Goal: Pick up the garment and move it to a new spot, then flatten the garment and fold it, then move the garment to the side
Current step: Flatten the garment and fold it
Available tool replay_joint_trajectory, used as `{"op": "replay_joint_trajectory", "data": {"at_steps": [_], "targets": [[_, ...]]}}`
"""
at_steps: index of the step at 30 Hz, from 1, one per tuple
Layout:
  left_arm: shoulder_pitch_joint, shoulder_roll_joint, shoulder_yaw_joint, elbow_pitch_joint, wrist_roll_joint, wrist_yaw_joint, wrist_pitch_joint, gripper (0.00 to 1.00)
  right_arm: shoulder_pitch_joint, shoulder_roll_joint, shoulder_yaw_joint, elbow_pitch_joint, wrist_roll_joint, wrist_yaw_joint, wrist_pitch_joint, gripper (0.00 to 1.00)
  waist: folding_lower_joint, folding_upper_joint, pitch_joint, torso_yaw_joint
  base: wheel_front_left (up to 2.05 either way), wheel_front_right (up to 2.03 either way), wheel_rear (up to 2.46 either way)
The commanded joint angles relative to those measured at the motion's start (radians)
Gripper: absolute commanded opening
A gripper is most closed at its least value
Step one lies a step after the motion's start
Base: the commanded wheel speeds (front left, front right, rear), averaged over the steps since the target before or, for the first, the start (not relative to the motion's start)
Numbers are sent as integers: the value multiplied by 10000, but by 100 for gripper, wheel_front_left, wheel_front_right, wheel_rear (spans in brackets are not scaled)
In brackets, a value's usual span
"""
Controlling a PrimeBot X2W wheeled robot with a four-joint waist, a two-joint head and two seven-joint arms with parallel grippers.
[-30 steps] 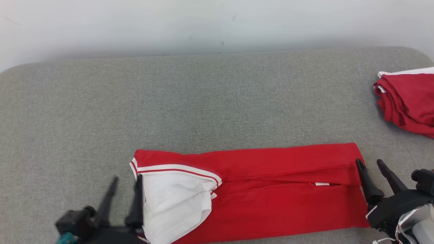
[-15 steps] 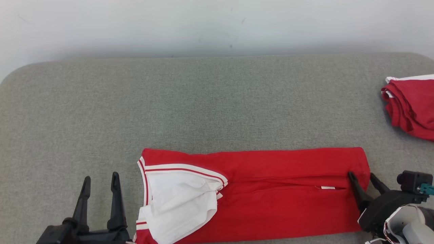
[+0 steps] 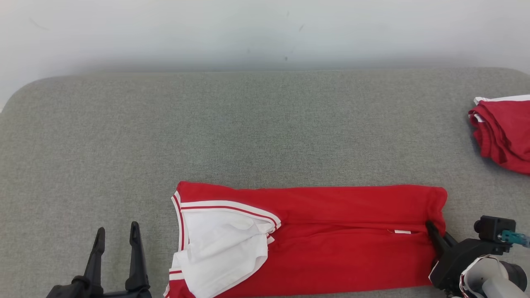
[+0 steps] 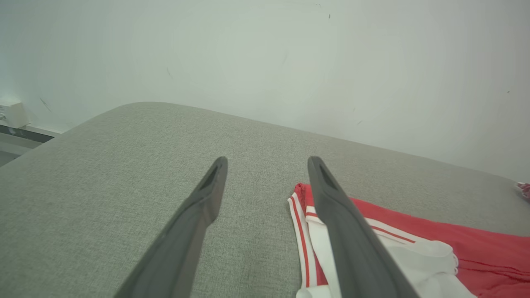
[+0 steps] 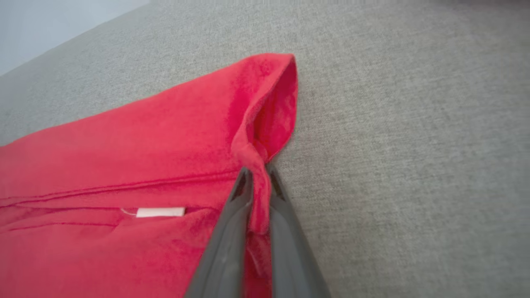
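Head view: on the grey padded table [image 3: 265, 124], the red garment [image 3: 339, 256] lies folded lengthwise near us. Our right gripper [image 5: 258, 170] pinches its right hem [image 5: 269, 124]; our left gripper [image 3: 117, 227] stands wide and empty. Folding is underway; next we likely carry that hem leftward.

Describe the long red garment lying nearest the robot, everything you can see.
The red soft-knit garment lies folded into a long band on the grey fabric-covered surface. Its left end shows a white panel edged with red-and-white stripes; a small white tag sits near the right end. The right pincer is shut on its right edge, bunching it up.
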Motion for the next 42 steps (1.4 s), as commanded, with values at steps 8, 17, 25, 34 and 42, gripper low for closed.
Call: {"op": "replay_joint_trajectory", "data": {"at_steps": [8, 17, 25, 34, 42], "targets": [[293, -11, -13, -53, 120, 137, -31, 100, -525, -1232, -542, 747, 193, -30, -424, 0, 0, 0, -267, -201, 0, 0, 0], [411, -12, -47, -115, 22, 236, -31, 100, -961, -1956, -478, 734, -57, -30, -243, 0, 0, 0, -411, -403, 0, 0, 0], [526, -13, -126, -174, -74, 397, -31, 100, -711, -1074, 315, -1345, -449, -28, 260, 0, 0, 0, -516, -683, 0, 0, 0], [377, -11, -324, -121, -121, 453, -31, 100, 152, 195, 776, -4133, -863, -28, 1165, 0, 0, 0, -524, -586, 0, 0, 0], [253, -10, -481, -46, -243, 513, -31, 100, 685, 1647, 1094, -5513, -1462, -28, 1924, 0, 0, 0, -477, -285, 0, 0, 0]]}}
